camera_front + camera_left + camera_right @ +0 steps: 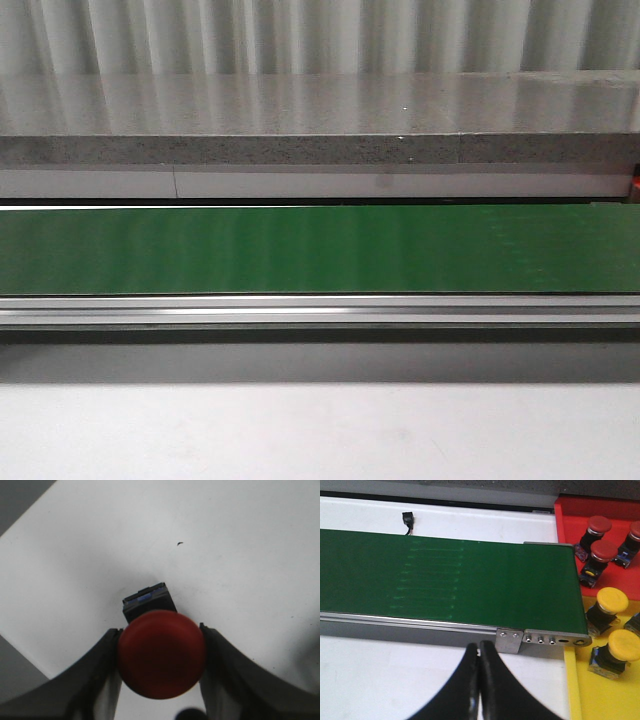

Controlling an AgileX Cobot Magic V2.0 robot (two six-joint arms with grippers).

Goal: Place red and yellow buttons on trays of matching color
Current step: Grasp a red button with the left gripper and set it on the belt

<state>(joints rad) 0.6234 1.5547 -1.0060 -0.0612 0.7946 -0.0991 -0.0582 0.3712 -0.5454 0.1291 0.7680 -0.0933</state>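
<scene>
Left hand point(161, 672) grips a red button point(161, 654) above the white counter point(240, 555); right hand point(480, 680) is closed, empty, near the belt point(445, 580), beside red tray point(567, 517) and yellow tray point(600, 700)

Red buttons point(598, 526): 3 on red tray point(570, 515), 1 gripped; yellow buttons point(612, 600): 2, maybe 3.
</scene>
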